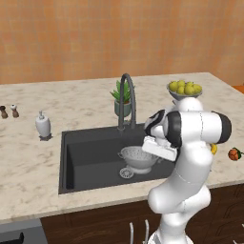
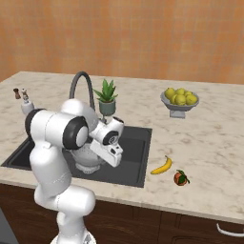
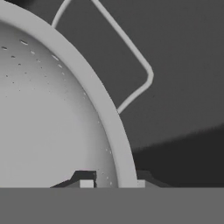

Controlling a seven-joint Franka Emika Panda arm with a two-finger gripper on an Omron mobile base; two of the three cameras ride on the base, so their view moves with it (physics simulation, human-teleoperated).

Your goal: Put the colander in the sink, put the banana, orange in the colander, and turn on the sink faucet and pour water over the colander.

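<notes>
Left to right along the bench [image 1: 28,162]: two small shakers [image 1: 9,111], one white soap bottle [image 1: 43,125], then the dark rectangular sink [image 1: 86,152] with one arched grey faucet [image 1: 127,97] at its back edge and one potted plant [image 1: 122,97] behind it. One colander [image 1: 138,158], a round silvery bowl with fine holes, a broad rim and thin wire handles, stands upright in the sink beside the round drain [image 1: 126,172]. In the hand view the tool [image 3: 113,183] has one fingertip on each side of the colander's rim, not yet closed on it. Farther right, on the bench: one banana [image 2: 162,166], one orange [image 2: 180,178] near it, and one footed bowl [image 2: 179,101] of yellow-green fruits.
</notes>
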